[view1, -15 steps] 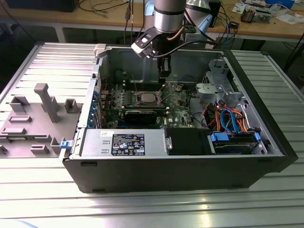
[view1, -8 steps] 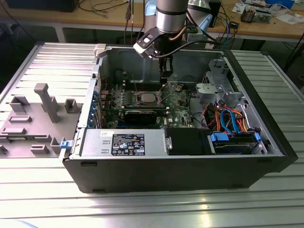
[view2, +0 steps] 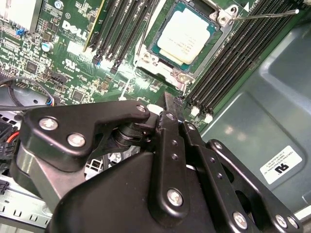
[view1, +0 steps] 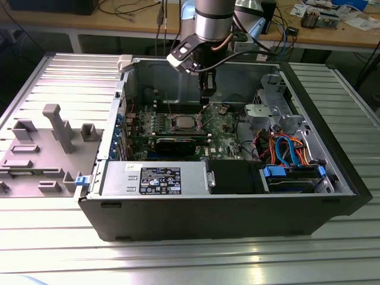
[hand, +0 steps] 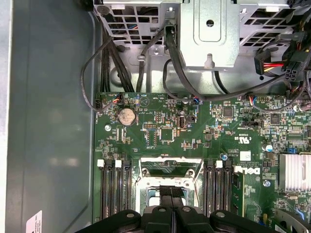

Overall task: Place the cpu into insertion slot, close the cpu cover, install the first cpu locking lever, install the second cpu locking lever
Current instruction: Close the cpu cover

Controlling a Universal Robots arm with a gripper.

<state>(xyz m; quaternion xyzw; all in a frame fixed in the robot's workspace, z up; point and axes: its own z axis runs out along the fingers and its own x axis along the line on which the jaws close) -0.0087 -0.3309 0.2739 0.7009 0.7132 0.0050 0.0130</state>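
Cpu (view2: 184, 36) lies silver-grey inside insertion slot (view2: 146, 59).

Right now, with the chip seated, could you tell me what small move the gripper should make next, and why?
Probably ease the gripper toward the free locking lever and press it down. The cpu already lies in the insertion slot. The thin wire lever juts out unlatched beside the slot, and the gripper, shut on nothing, hovers just off the slot's corner.

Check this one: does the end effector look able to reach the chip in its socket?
Likely yes. The case is open, the chip faces up bare, and the end effector hangs close over it with no cable between.
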